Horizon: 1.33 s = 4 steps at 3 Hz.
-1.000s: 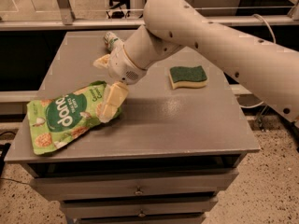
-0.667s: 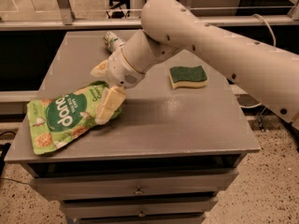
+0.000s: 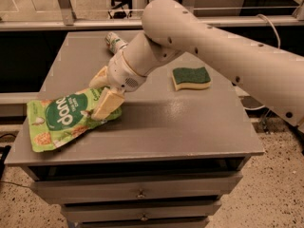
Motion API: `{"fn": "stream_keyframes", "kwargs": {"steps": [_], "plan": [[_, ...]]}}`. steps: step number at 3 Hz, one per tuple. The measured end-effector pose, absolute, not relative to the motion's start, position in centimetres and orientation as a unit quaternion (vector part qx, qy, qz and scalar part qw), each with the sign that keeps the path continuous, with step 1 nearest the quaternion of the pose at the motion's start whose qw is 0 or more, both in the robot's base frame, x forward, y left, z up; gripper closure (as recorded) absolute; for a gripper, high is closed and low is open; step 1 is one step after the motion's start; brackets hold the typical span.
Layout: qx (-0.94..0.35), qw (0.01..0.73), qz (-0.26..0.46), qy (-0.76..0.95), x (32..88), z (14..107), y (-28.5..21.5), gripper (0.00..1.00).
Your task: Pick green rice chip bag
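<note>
One green rice chip bag point(image 3: 61, 120) lies at left, overhanging the table point(image 3: 190, 127) edge. The gripper point(image 3: 93, 101) is partly open and closing astride its right end. One sponge point(image 3: 191, 77) and one can point(image 3: 115, 42) sit behind, with open tabletop at lower right.

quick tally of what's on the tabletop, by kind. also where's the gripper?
Snack bags: 1, the green rice chip bag
Sponges: 1, the sponge, green on top and yellow below
Cans: 1, the can, partly behind the arm
Total: 3
The gripper is at the bag's right end, open.
</note>
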State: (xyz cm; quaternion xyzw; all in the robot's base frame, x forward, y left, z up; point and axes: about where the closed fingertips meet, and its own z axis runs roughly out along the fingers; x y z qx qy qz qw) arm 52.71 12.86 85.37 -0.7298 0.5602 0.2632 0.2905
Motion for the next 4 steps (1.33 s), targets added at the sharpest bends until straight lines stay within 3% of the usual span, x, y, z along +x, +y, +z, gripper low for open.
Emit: {"fn": "stream_keyframes", "kwargs": {"steps": [2, 3, 4], "plan": [[-0.708, 0.333, 0.253, 0.569, 53.9, 88.4, 11.0, 1.00], [-0.668, 0.389, 0.272, 0.573, 54.8, 91.5, 9.1, 1.00], [-0.668, 0.389, 0.272, 0.573, 54.8, 91.4, 9.1, 1.00]]}}
